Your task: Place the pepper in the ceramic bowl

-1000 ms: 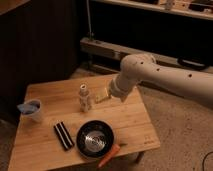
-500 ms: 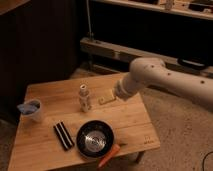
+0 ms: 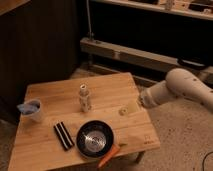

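The orange-red pepper (image 3: 109,156) lies at the table's front edge, just right of and in front of the ceramic bowl (image 3: 95,138), with its tip next to the bowl's rim. The black bowl has a grey ringed inside and holds nothing. My white arm (image 3: 180,90) reaches in from the right. The gripper (image 3: 128,109) is well above the right part of the table, behind and to the right of the bowl and well away from the pepper.
On the wooden table (image 3: 110,85) stand a small pale bottle (image 3: 84,99) at the middle, a white cup (image 3: 32,109) at the left and a black striped block (image 3: 63,135) left of the bowl. Dark shelving stands behind.
My arm has drawn back to the right, off the table's middle, and the gripper has moved right with it. The pepper and the bowl have not moved.
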Controlling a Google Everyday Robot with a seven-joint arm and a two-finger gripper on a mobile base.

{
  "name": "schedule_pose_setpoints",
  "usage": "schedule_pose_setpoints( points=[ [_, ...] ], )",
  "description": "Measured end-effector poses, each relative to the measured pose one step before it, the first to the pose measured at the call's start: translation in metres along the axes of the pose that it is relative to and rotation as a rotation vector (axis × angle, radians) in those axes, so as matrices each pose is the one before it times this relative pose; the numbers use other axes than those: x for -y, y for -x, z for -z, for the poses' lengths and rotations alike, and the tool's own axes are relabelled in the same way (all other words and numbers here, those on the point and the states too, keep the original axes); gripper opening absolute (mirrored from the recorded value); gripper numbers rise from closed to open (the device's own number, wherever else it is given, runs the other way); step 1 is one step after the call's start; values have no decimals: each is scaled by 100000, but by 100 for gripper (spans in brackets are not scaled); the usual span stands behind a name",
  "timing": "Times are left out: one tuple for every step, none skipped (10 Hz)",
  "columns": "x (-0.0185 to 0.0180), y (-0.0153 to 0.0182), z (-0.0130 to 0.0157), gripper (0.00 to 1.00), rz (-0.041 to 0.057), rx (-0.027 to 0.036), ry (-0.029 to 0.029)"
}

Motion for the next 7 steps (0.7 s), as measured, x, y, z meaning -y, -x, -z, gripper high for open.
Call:
schedule_pose_setpoints(
  points=[
    [66, -567, 583, 80, 2602, 1342, 1259],
    [17, -169, 226, 80, 1096, 604, 395],
    [-64, 1, -20, 80, 446, 221, 393],
    [-241, 301, -343, 80, 3116, 1182, 1358],
    [-270, -86, -241, 80, 4698, 952, 1920],
    [-732, -332, -155, 80, 9943, 1134, 5011],
    [-679, -258, -92, 80, 9375, 1215, 6107]
  ],
)
